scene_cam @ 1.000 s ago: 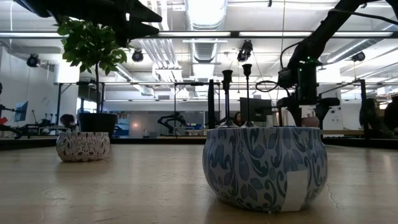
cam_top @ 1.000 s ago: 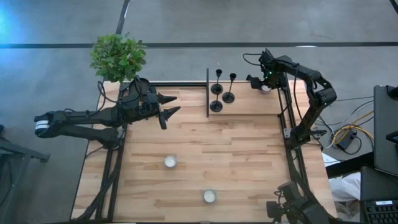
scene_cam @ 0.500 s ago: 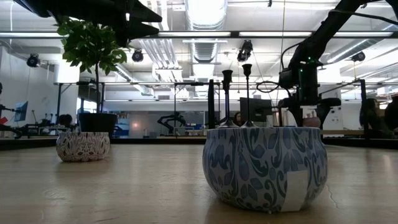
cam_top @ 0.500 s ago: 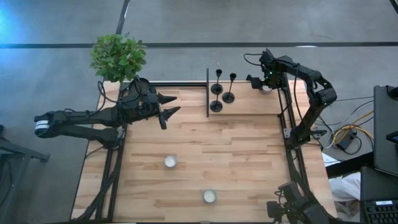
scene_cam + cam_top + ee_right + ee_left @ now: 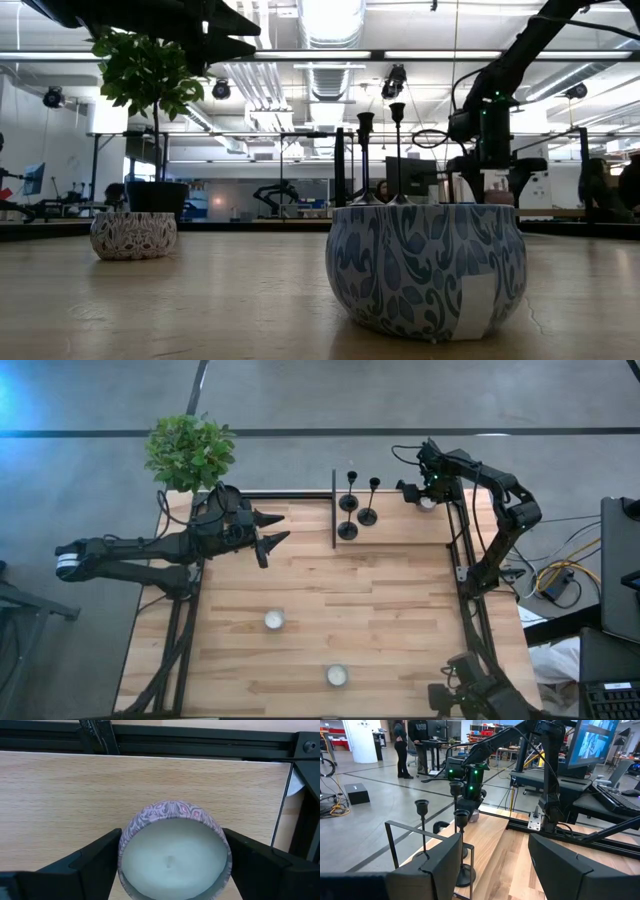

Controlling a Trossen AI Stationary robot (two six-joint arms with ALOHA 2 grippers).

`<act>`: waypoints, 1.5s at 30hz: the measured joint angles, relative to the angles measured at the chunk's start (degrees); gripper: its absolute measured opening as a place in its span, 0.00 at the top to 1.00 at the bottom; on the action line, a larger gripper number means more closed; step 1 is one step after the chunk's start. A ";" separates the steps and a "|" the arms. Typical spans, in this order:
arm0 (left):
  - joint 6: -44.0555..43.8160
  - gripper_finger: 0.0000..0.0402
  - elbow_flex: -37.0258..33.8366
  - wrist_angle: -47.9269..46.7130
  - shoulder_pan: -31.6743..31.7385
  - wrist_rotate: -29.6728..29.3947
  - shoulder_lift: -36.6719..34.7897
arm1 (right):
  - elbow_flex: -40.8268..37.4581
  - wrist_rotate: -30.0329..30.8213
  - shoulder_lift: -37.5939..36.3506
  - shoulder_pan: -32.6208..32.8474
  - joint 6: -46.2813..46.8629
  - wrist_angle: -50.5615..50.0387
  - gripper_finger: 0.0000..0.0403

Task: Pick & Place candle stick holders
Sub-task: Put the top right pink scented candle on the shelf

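Candle stick holders (image 5: pixel 357 508) upright beside right claw (image 5: pixel 172 870), fingers straddling a candle tin (image 5: pixel 173 851).

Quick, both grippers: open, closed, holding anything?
Left gripper: open, holding nothing.
Right gripper: open, fingers either side of a candle.

No readable text, label, brand, number or sign in any view. Pale sticker on nearest patterned candle tin (image 5: pixel 425 268): blank. Monitor (image 5: pixel 594 740) behind right arm shows picture only, no legible words. Person's dark shirt print too blurred to read.
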 joint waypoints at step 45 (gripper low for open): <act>0.00 0.41 0.00 0.01 -0.01 0.01 0.00 | 0.22 -0.63 -0.39 0.04 -0.43 -0.44 0.11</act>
